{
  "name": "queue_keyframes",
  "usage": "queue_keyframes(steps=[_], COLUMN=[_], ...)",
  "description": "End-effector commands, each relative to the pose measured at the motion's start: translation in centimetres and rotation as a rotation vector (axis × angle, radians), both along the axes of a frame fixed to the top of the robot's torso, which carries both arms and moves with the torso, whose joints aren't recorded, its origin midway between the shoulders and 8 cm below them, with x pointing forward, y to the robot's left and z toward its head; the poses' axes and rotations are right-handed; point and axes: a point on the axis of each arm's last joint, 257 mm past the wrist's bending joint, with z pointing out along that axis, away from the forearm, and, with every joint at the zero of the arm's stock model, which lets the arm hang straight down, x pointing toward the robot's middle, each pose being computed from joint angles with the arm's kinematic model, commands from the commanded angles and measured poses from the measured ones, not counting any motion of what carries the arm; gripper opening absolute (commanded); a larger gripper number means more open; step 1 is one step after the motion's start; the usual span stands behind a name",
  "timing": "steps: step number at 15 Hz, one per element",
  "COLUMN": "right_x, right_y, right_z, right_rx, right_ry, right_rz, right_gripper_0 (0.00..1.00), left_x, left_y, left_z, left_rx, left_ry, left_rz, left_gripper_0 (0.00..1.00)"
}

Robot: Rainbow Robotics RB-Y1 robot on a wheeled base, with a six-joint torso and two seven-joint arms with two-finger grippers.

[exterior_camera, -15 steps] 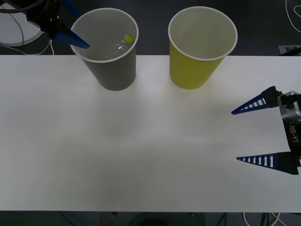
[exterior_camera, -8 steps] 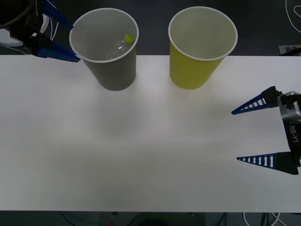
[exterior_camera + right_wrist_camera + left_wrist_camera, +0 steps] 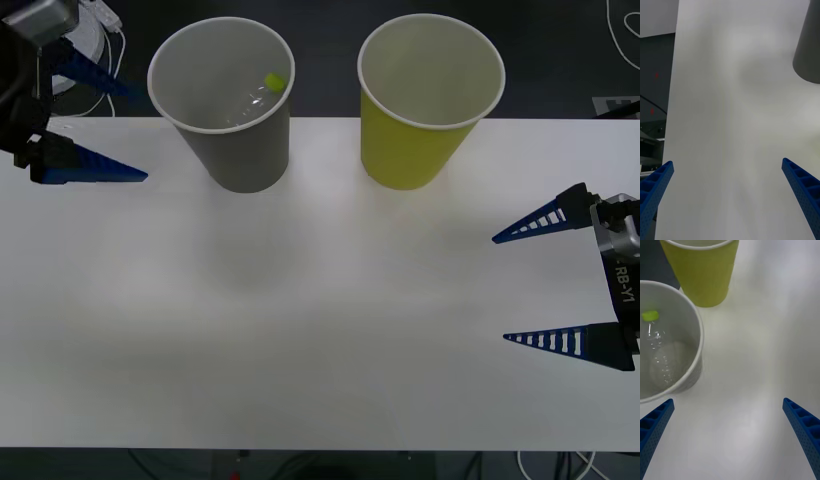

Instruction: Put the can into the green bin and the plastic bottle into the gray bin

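The plastic bottle point(image 3: 252, 98) lies inside the gray bin point(image 3: 238, 150); it looks light and slippery. My left end effector point(image 3: 95, 128) and right end effector point(image 3: 540, 285) are both released and empty.

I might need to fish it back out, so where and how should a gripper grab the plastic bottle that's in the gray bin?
Probably by the neck just under the lime cap, coming straight down from above. The plastic bottle leans inside the gray bin, cap uppermost near the rim, and the bin's walls block any sideways approach.
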Motion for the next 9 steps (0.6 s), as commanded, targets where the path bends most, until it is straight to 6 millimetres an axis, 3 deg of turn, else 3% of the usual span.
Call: queue_keyframes(steps=[1,9], right_x=[0.0,0.0], right_y=[0.0,0.0], right_z=[0.0,0.0], right_rx=[0.0,0.0], right_ry=[0.0,0.0], right_rz=[0.0,0.0], right_gripper_0=[1.0,1.0], left_x=[-1.6,-4.7], left_y=[0.9,0.9], left_z=[-1.1,-5.4], left_rx=[-0.018,-0.099], left_ry=[-0.019,-0.086], left_rz=[-0.022,-0.12], left_gripper_0=[1.0,1.0])
